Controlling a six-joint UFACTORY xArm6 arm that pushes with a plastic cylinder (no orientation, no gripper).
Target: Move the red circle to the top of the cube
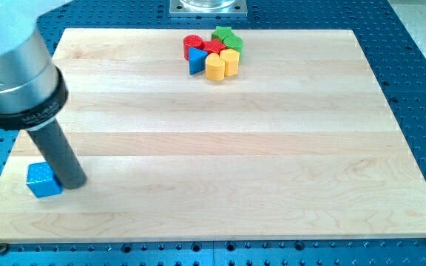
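Note:
The red circle (pixel 192 43) lies near the view's top centre, at the left of a tight cluster of blocks. The blue cube (pixel 43 179) sits far away at the view's bottom left, near the board's left edge. My tip (pixel 73 182) rests on the board right beside the cube, touching or almost touching its right side. The rod rises from there up to the view's left into the grey arm body (pixel 17 70).
The cluster by the red circle holds a blue triangle (pixel 196 61), a red star-like block (pixel 213 49), two green blocks (pixel 225 35) and two yellow blocks (pixel 216 68) (pixel 231 60). The wooden board (pixel 220 148) lies on a blue perforated table.

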